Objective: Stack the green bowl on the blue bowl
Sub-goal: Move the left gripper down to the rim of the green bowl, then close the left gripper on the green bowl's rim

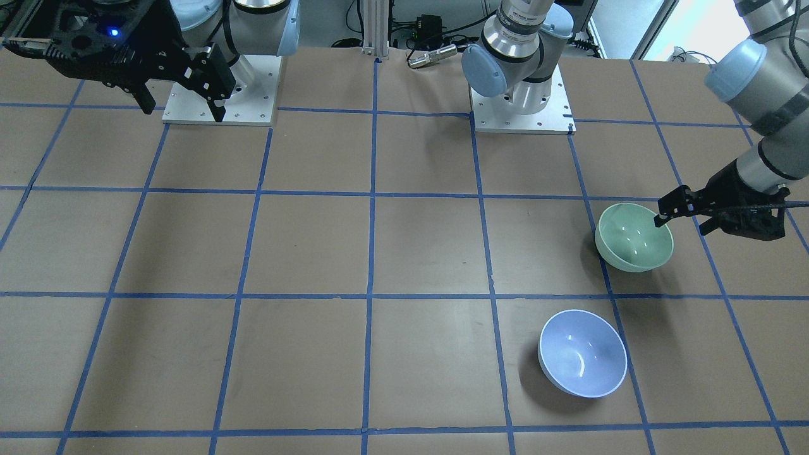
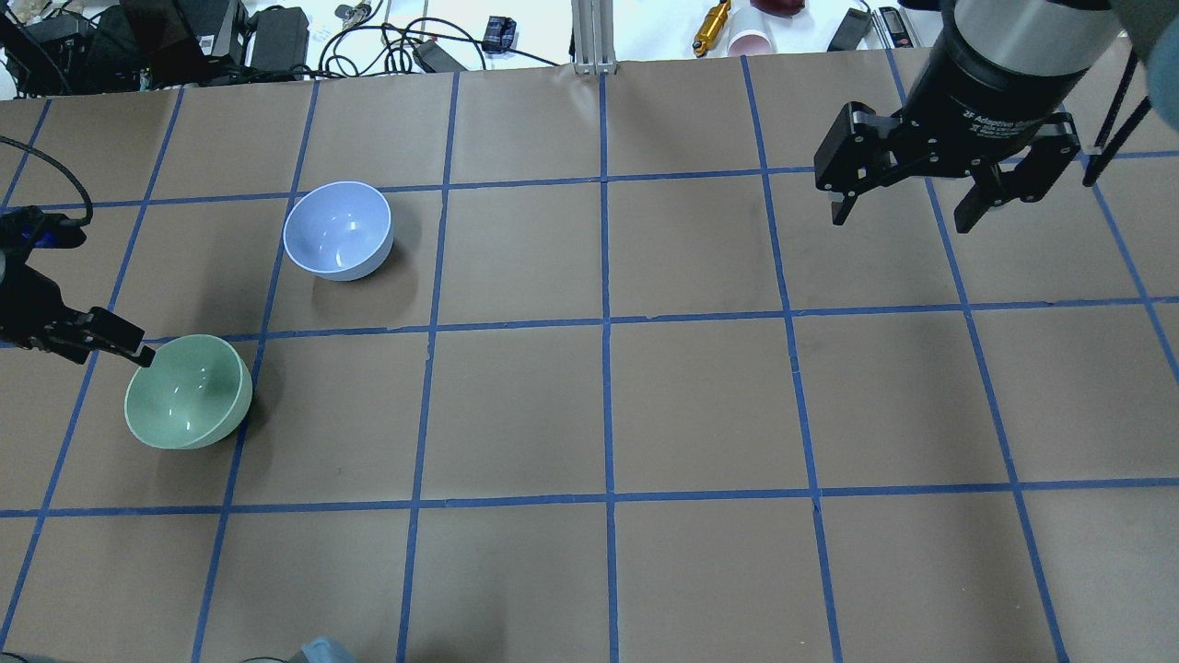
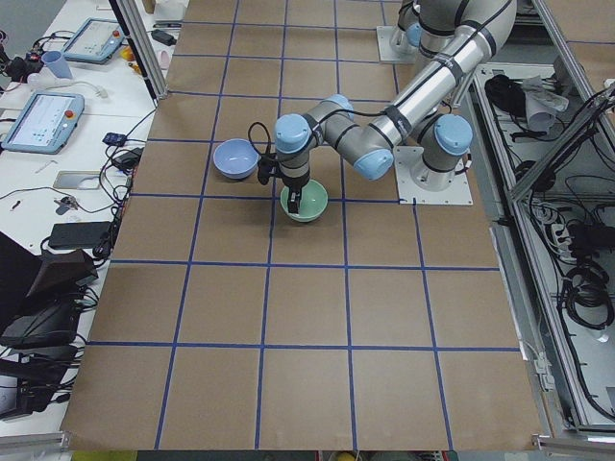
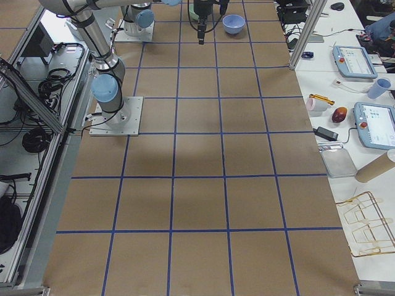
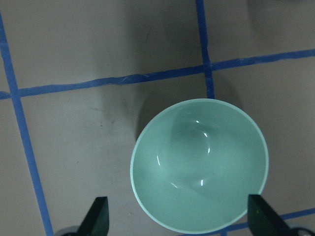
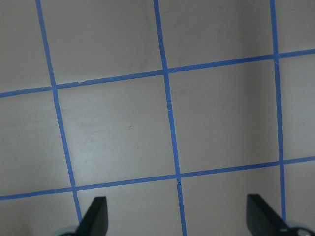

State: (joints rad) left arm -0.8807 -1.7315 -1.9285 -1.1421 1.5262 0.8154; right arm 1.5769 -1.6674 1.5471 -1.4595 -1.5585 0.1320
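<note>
The green bowl stands upright on the brown table on my left side. The blue bowl stands upright about one grid square away, apart from it. My left gripper is open and empty, just over the green bowl's outer rim, with one fingertip above the rim. In the left wrist view the green bowl lies between the spread fingers. My right gripper is open and empty, high above bare table far from both bowls.
Blue tape lines divide the table into squares. The two arm mounting plates sit at the robot's edge. Cables, power bricks and small items lie past the table's far edge. Tablets and tools lie on a side bench.
</note>
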